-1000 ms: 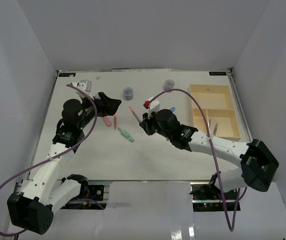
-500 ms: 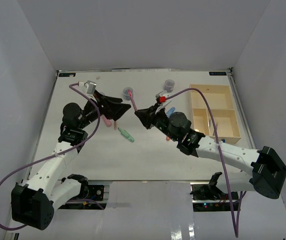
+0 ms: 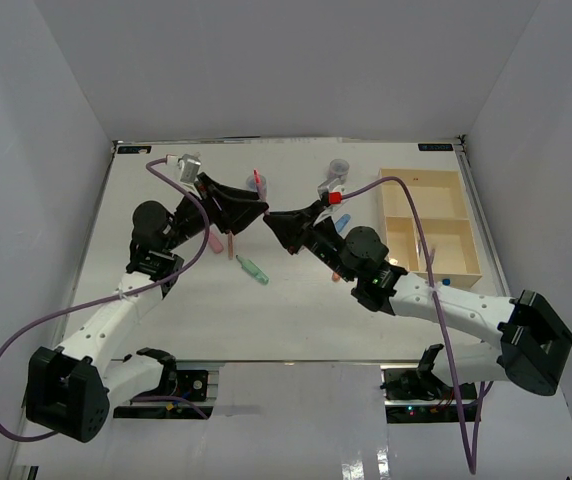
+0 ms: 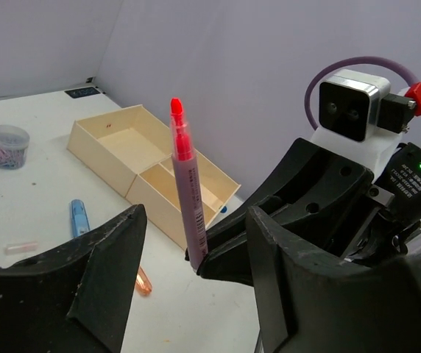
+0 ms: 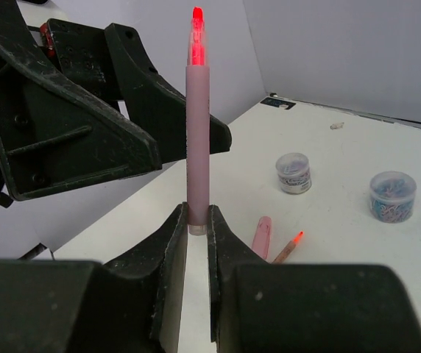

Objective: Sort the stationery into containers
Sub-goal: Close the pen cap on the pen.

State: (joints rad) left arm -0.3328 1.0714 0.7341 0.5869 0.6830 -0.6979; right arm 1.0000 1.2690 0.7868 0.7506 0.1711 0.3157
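Observation:
A mauve pen (image 5: 198,140) with a red tip stands upright above the table, and my right gripper (image 5: 198,217) is shut on its lower end. My left gripper (image 4: 196,217) faces it with one finger on each side of the pen (image 4: 187,198); the jaws are open and touch nothing. From above, both grippers (image 3: 259,206) (image 3: 271,220) meet nose to nose at mid-table. The beige tray (image 3: 421,192) lies at the right. A green pen (image 3: 253,269), a pink piece (image 3: 212,242) and an orange pen (image 3: 230,245) lie on the table.
Two round pots (image 5: 294,173) (image 5: 391,196) of clips stand at the back. A blue pen (image 4: 78,218) and a small clear piece (image 4: 20,248) lie left of the tray (image 4: 133,147). A purple cable loops from each arm.
The right gripper has carried the pen up and toward the back. The left gripper has swung in to meet it, and its jaws have narrowed around the pen.

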